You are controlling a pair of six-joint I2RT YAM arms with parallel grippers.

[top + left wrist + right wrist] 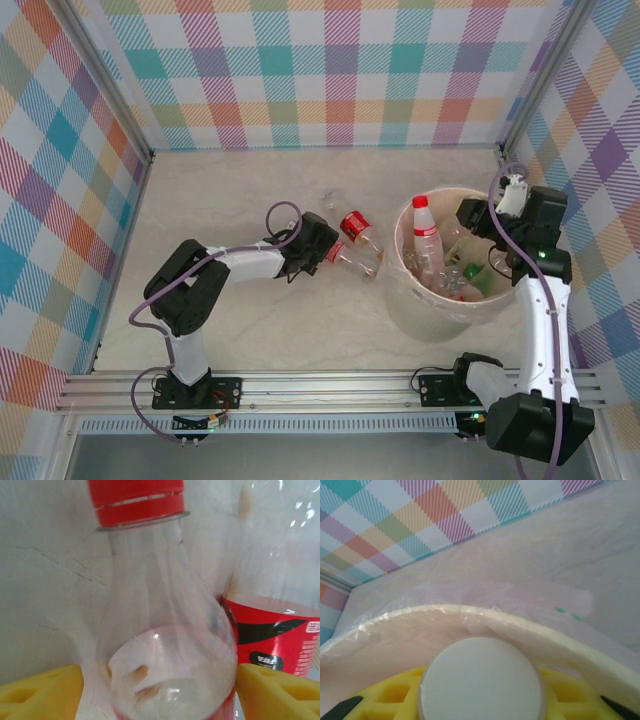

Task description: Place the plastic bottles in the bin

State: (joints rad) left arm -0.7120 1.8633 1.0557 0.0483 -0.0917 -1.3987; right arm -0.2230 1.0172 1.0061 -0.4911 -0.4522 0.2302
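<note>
Task status: partly complete. The bin (425, 318) stands right of centre in the top view and contains several bottles, including an upright red-capped bottle (427, 235) and a green bottle (472, 272). At least two bottles lie on the table (250, 190) just left of the bin; the small clear part (328, 200) above them is one end of the red-labelled bottle. The left gripper (160, 695) straddles the body of the nearer bottle (165, 630), jaws apart, with a slim gap showing at one finger; no firm grasp is confirmed. A red-labelled bottle (272, 640) lies just beside it. The right gripper (480, 700) hangs over the bin rim, clamped on a white round object (480, 680); whether this is a bottle cannot be told. Outstanding: grasp, carry and drop each table bottle
</note>
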